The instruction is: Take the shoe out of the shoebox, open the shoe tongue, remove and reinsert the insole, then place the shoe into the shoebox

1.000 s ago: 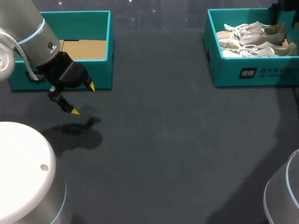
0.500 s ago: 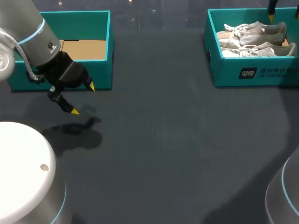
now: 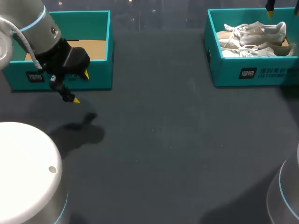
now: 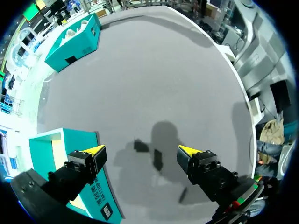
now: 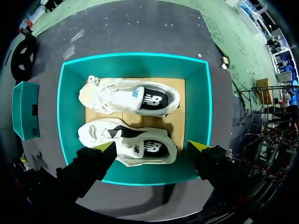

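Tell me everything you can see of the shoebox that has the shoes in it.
The shoebox is a teal rectangular box, cardboard by its look, open-topped with no lid in sight, and it has a printed mark on its front wall. It stands flat on the dark table at the far right. Its floor is plain brown, and two pale shoes lie on it side by side, pointing the same way. The right gripper hangs open above it, seemingly touching nothing.

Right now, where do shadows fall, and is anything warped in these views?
Head view: the left gripper casts a dark shadow on the table beside it. Left wrist view: fisheye curves the table's edge; the gripper's shadow lies ahead of it. Right wrist view: the shoebox walls bow outward; both shoes are sharp.
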`<control>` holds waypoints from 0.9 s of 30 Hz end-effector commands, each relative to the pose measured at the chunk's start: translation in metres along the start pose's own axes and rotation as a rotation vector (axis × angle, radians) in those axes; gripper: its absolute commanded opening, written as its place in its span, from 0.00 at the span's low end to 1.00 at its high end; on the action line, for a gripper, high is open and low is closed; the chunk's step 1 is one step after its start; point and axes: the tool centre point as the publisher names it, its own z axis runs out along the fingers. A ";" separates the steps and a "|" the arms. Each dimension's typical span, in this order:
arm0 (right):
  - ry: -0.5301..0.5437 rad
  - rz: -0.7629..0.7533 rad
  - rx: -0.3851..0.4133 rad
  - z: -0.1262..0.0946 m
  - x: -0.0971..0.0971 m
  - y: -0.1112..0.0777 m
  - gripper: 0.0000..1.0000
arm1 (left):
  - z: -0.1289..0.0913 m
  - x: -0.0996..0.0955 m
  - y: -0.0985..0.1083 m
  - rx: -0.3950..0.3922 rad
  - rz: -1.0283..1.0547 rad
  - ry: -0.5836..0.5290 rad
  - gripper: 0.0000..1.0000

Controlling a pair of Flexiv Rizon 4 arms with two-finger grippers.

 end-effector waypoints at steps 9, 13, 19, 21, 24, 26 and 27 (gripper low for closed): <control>0.012 -0.045 -0.027 -0.027 0.030 -0.047 1.00 | -0.055 -0.014 0.024 -0.244 -0.780 -0.015 1.00; 0.018 -0.053 -0.030 -0.036 0.035 -0.059 1.00 | -0.067 -0.013 0.036 -0.269 -0.937 0.002 1.00; 0.023 -0.061 -0.036 -0.044 0.039 -0.072 1.00 | -0.071 -0.018 0.066 -0.316 -1.184 0.044 1.00; 0.028 -0.061 -0.032 -0.045 0.041 -0.075 1.00 | -0.073 -0.020 0.074 -0.329 -1.257 0.046 1.00; 0.032 -0.063 -0.023 -0.044 0.043 -0.079 1.00 | -0.074 -0.023 0.085 -0.333 -1.356 0.051 1.00; 0.035 -0.065 -0.015 -0.044 0.045 -0.082 1.00 | -0.075 -0.027 0.093 -0.334 -1.413 0.062 1.00; 0.037 -0.065 -0.013 -0.043 0.045 -0.083 1.00 | -0.075 -0.029 0.096 -0.344 -1.440 0.059 1.00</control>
